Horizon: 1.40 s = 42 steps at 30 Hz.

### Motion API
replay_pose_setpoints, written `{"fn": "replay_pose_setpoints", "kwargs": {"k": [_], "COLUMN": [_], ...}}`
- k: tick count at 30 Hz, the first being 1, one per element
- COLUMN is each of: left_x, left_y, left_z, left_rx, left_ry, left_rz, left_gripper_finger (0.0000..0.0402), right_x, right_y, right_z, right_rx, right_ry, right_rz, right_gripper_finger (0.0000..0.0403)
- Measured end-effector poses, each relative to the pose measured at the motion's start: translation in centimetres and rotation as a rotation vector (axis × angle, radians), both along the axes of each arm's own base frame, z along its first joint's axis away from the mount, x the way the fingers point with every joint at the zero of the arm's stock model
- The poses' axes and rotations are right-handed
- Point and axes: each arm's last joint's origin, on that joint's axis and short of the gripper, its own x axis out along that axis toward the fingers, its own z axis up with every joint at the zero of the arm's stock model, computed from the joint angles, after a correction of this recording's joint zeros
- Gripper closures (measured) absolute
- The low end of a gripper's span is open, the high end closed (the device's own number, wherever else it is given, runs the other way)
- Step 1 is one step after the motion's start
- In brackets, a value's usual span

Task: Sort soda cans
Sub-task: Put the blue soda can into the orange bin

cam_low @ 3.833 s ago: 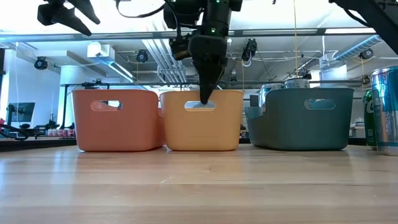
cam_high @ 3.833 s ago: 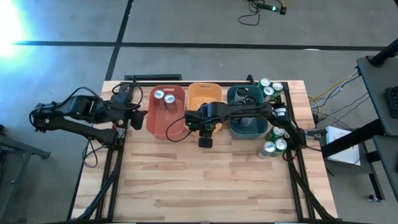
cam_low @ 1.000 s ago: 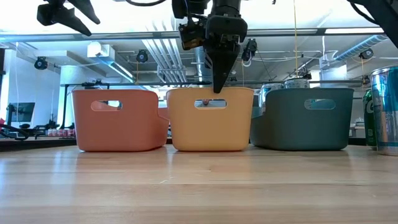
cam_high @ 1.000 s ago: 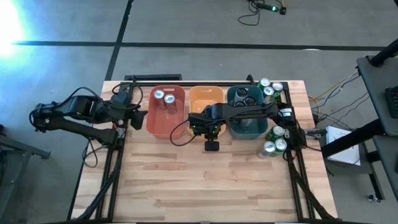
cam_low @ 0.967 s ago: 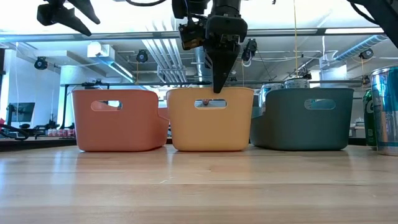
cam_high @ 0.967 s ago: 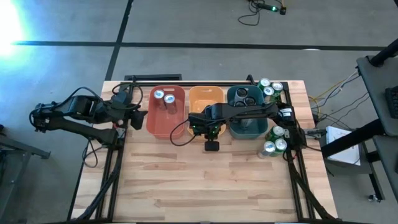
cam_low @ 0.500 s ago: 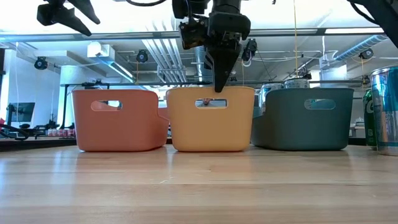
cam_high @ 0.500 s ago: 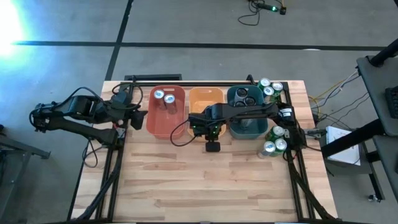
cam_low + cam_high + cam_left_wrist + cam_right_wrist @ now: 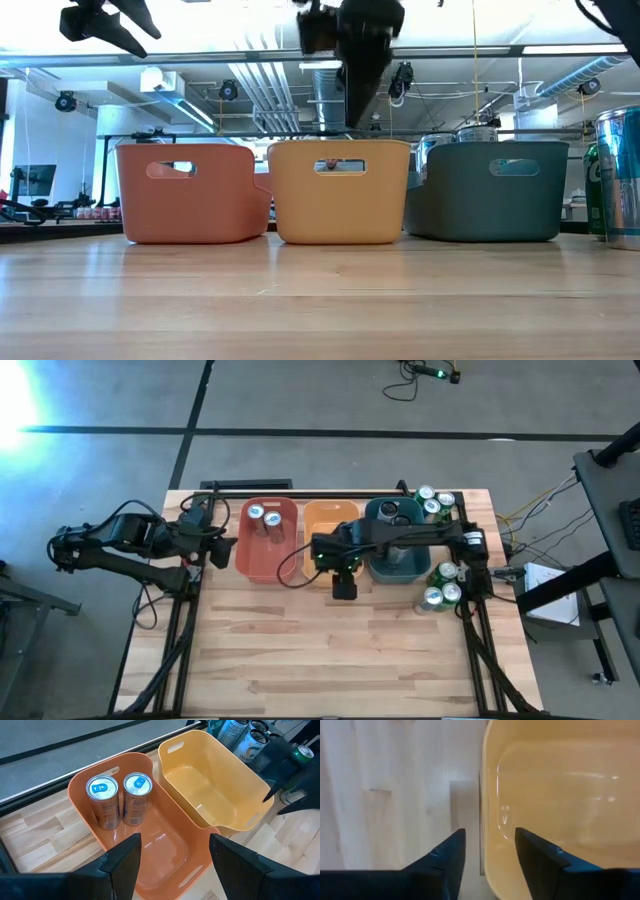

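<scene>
Two soda cans [image 9: 120,800] stand upright on the floor of the red bin [image 9: 258,560]. More cans stand on the table at the far right corner [image 9: 433,501] and by the right edge [image 9: 441,586]. My right gripper [image 9: 488,831] hangs open above the near wall of the orange bin [image 9: 326,520]; one finger is over the bin and one over the table, clear of the rim [image 9: 340,145]. My left gripper [image 9: 172,865] waits open, raised, left of the red bin.
The red, orange and teal bins [image 9: 400,565] stand side by side along the far part of the table. The orange bin holds nothing. My right arm reaches across the teal bin. A tall can [image 9: 615,180] stands at the right. The near half of the wooden table [image 9: 330,660] is bare.
My right gripper has risen straight up from the rim of the orange bin's near wall and now hangs well above it. The orange bin and the cans have stayed where they were.
</scene>
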Motion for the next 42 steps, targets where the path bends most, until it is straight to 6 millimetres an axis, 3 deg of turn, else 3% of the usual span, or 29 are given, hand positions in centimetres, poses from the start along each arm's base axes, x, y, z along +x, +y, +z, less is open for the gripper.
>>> {"fn": "replay_pose_setpoints", "kwargs": {"k": [11, 19, 24, 28, 34, 40, 42], "left_x": [0.1, 0.7, 1.1, 1.5, 2.3, 3.4, 3.8], "left_y": [0.1, 0.0, 0.0, 0.0, -0.1, -0.2, -0.2], "left_z": [0.2, 0.6, 0.6, 0.5, 0.2, 0.3, 0.5], "left_rx": [0.016, 0.032, 0.033, 0.028, 0.019, 0.024, 0.037], "left_ry": [-0.024, -0.08, -0.089, -0.087, -0.074, -0.103, -0.129], "left_rz": [0.019, 0.019, 0.021, 0.026, 0.036, 0.033, 0.027], "left_gripper_finger": [0.0183, 0.0183, 0.0183, 0.0183, 0.0183, 0.0183, 0.0183], "right_x": [-4.5, -7.2, -8.6, -10.1, -12.4, -14.6, -15.7], "right_y": [0.0, 0.1, -0.3, -0.4, 0.6, 0.7, 0.7], "right_z": [8.5, 12.3, 12.9, 12.8, 12.5, 11.6, 11.4], "right_rx": [0.041, 0.056, -0.08, -0.164, -0.012, 0.112, 0.117], "right_ry": [-0.256, -0.397, -0.414, -0.369, -0.325, -0.261, -0.22], "right_rz": [-0.145, -0.169, -0.207, -0.138, -0.032, -0.309, -0.322], "right_gripper_finger": [0.0195, 0.0203, 0.0208, 0.0207, 0.0205, 0.0213, 0.0214]}}
